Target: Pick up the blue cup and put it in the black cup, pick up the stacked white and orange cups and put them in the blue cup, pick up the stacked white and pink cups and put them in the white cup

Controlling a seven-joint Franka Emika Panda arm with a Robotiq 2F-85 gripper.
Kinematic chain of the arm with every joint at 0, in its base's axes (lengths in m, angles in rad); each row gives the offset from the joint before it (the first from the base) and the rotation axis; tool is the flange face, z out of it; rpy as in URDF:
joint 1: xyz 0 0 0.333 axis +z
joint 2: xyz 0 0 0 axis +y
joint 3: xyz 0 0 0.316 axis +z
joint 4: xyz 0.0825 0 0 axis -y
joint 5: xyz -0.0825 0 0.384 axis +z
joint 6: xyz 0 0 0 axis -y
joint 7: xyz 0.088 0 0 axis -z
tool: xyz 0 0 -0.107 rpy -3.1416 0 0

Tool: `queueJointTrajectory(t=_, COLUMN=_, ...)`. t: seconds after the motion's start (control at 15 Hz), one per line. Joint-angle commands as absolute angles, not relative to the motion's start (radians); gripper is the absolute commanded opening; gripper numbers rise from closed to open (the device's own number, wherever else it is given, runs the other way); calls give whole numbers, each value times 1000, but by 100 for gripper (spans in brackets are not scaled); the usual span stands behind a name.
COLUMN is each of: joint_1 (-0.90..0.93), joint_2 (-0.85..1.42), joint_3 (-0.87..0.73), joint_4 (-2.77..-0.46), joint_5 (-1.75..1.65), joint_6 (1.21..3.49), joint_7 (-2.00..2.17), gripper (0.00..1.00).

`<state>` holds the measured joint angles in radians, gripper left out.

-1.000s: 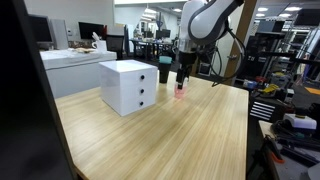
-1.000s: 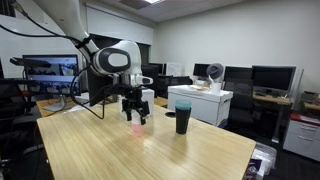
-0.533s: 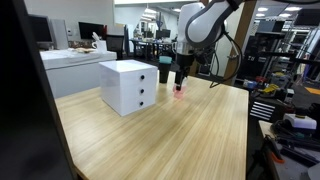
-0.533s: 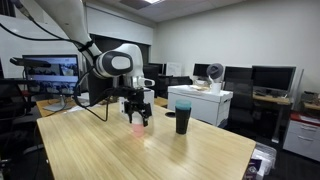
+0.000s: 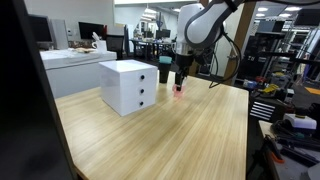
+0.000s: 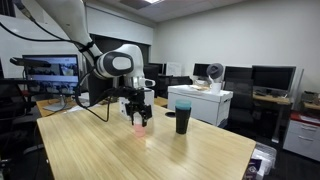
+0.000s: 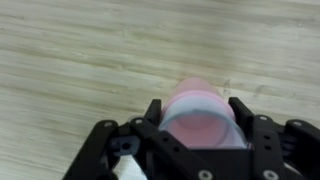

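I'm holding the stacked white and pink cups (image 5: 180,90) upright between my fingers (image 7: 152,110), near the surface's far edge; the blue cup (image 6: 182,104) is sitting nested in the black cup (image 6: 182,122) nearby.

a light wooden worktop (image 5: 175,135) with pale straight grain runs across both exterior views and fills the wrist view. a white boxy drawer unit (image 5: 122,86) with three small dark knobs down its front stands upright near the worktop's left edge. dark flat computer monitors (image 6: 272,78) stand on desks beyond the far edge.
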<state>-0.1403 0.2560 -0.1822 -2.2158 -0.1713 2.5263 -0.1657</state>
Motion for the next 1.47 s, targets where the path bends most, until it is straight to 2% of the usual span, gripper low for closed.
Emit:
queueJointTrajectory(t=0.0, joint_1=-145, joint_2=219, joint_3=-171, joint_4=-2226, joint_5=-180, joint_6=2487, joint_7=-168, gripper=44)
queueJointTrajectory(t=0.67, joint_1=-156, joint_2=69, joint_3=-152, joint_4=-2127, joint_5=-100, joint_6=2155, joint_7=-224, gripper=44)
queueJointTrajectory(t=1.4, joint_1=-205, joint_2=217, joint_3=-196, joint_4=-1730, joint_5=-57, joint_6=2096, joint_7=-175, gripper=44)
